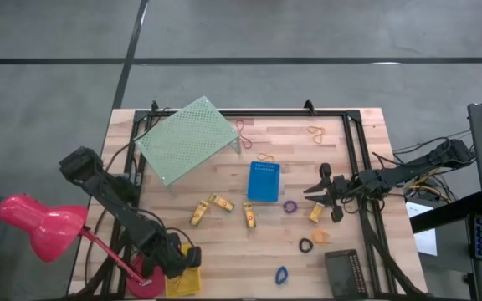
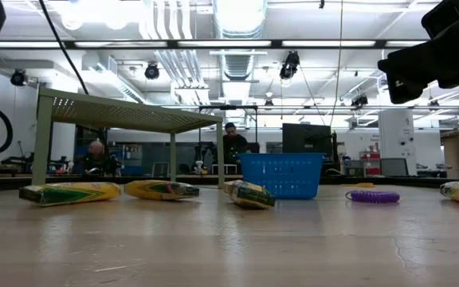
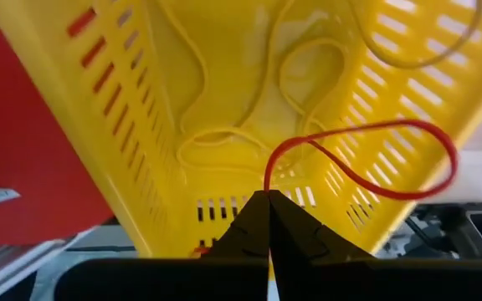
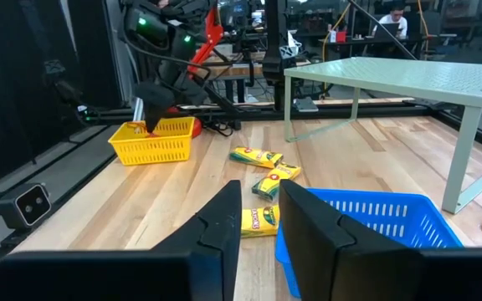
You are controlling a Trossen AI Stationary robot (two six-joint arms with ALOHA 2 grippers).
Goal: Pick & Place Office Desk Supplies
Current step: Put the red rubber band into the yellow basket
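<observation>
High view. Wooden counter (image 1: pixel 224 242). Left gripper (image 1: pixel 176 261) at the near left corner, above the yellow bin (image 1: pixel 184 280). Right gripper (image 1: pixel 318 192) at the right side, over the counter beside a yellow crayon box (image 1: pixel 316 214). Three more crayon boxes lie mid-counter: one (image 1: pixel 199 212) with its long axis running near-to-far and slightly tilted, one (image 1: pixel 221 201) lying diagonally, one (image 1: pixel 248 214) running near-to-far. Purple ring (image 1: pixel 289 206) just right of the blue bin (image 1: pixel 264 181); black ring (image 1: pixel 306 246), orange ring (image 1: pixel 320 237) and blue ring (image 1: pixel 281 274) toward the near right. Tan rubber bands (image 1: pixel 316 132) at the far edge. Pale green perforated riser (image 1: pixel 186 139) at far left; black bin (image 1: pixel 345 272) at near right; pink desk lamp (image 1: pixel 36 221) at left.

Low view. Four crayon boxes lie flat, long axes roughly crosswise; blue bin and purple ring beyond them; riser at left.

Left wrist view. Jaws pressed together, pinching a red rubber band (image 3: pixel 375 159) whose loop hangs over the yellow bin; yellow rubber bands (image 3: pixel 224 134) lie inside.

Right wrist view. Jaws stand partly apart with nothing between them, over the counter short of the blue bin; crayon boxes lie beyond.
</observation>
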